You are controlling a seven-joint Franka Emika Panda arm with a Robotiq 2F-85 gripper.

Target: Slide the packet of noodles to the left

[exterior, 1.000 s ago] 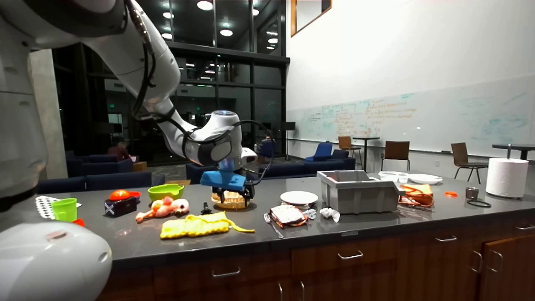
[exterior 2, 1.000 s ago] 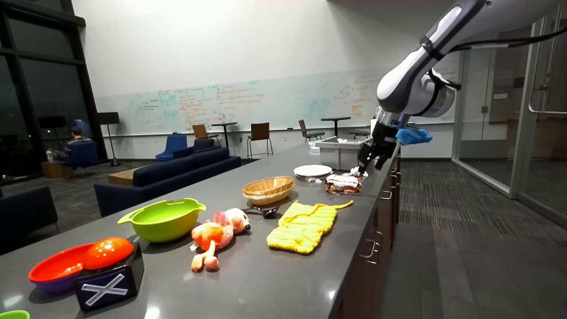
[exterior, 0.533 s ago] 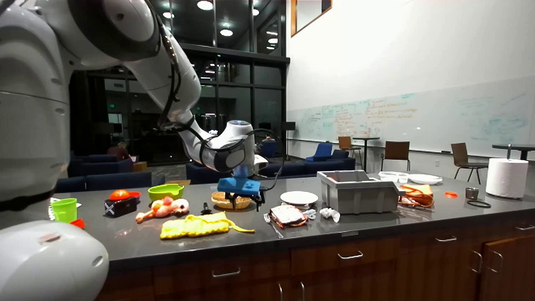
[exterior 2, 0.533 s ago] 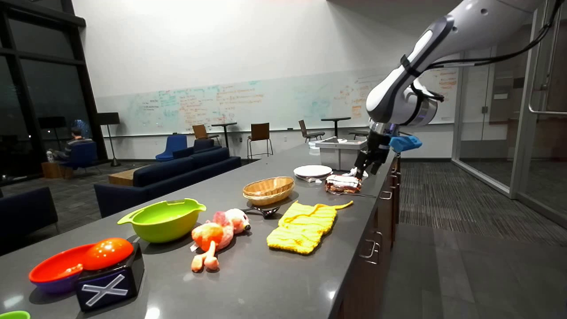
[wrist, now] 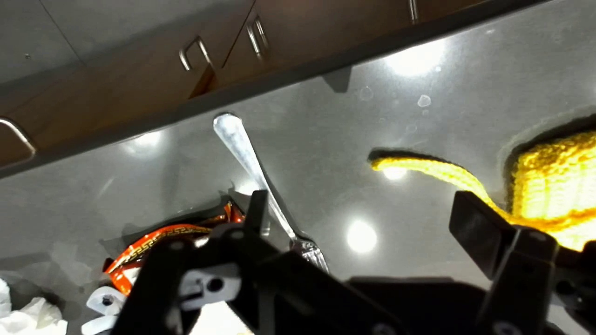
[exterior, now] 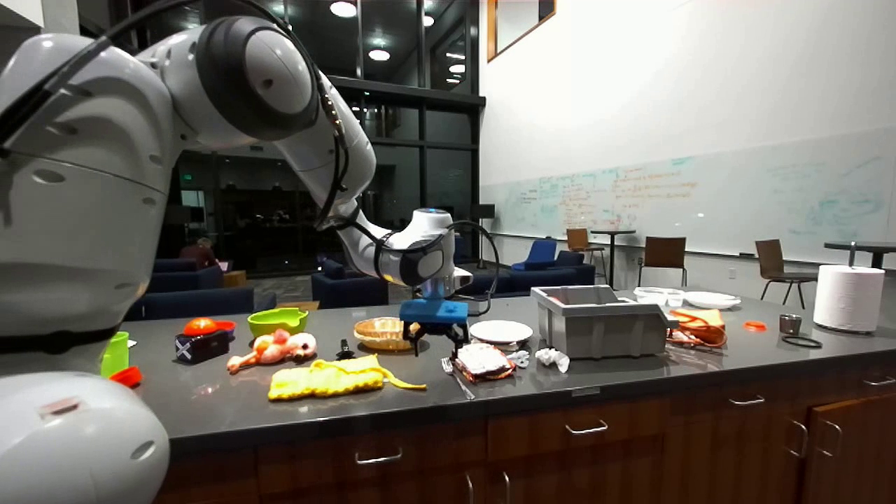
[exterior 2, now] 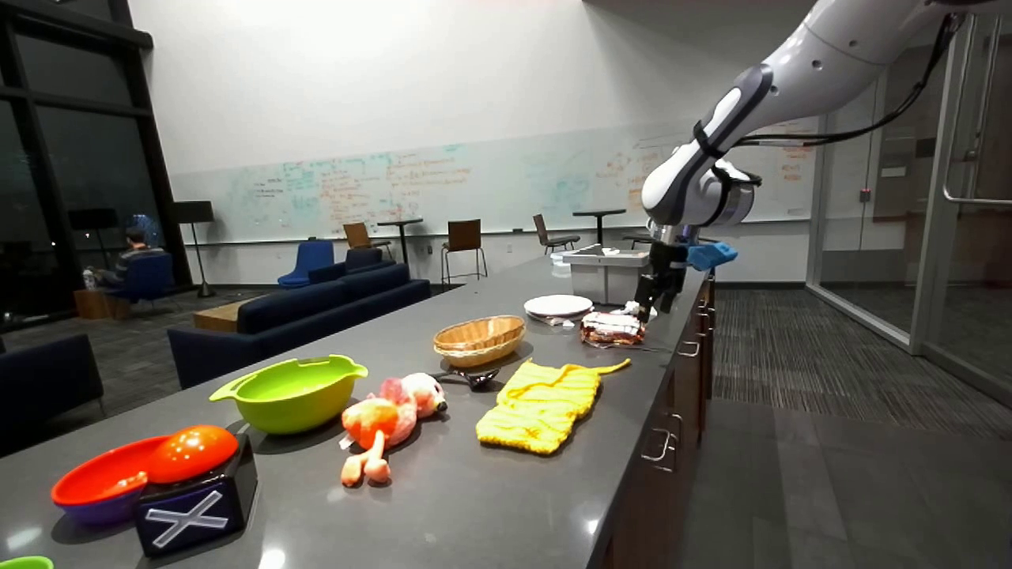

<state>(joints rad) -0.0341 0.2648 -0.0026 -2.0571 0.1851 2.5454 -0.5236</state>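
Note:
The packet of noodles (exterior: pixel 484 361) lies flat on the counter, white on top with red-brown edges. It also shows in an exterior view (exterior 2: pixel 613 328). In the wrist view its red and gold edge (wrist: pixel 148 244) shows at lower left, the rest largely hidden behind a finger. My gripper (exterior: pixel 437 348) is open and empty, pointing down above the counter by the packet's left end in that exterior view. In the wrist view the gripper (wrist: pixel 366 218) has its fingers wide apart, one over the packet's side and the other near the yellow cloth. I cannot tell whether a finger touches the packet.
A fork (wrist: pixel 244 151) lies beside the packet, partly between the fingers. A yellow knitted cloth (exterior: pixel 329 378), a wicker basket (exterior: pixel 381 334), a white plate (exterior: pixel 500 330), crumpled paper (exterior: pixel 554 359) and a grey bin (exterior: pixel 602 329) stand around. The counter's front edge (wrist: pixel 186 114) is close.
In an exterior view my gripper has moved right and a little lower, from over the basket to the packet's left end. The packet and the other objects have not moved.

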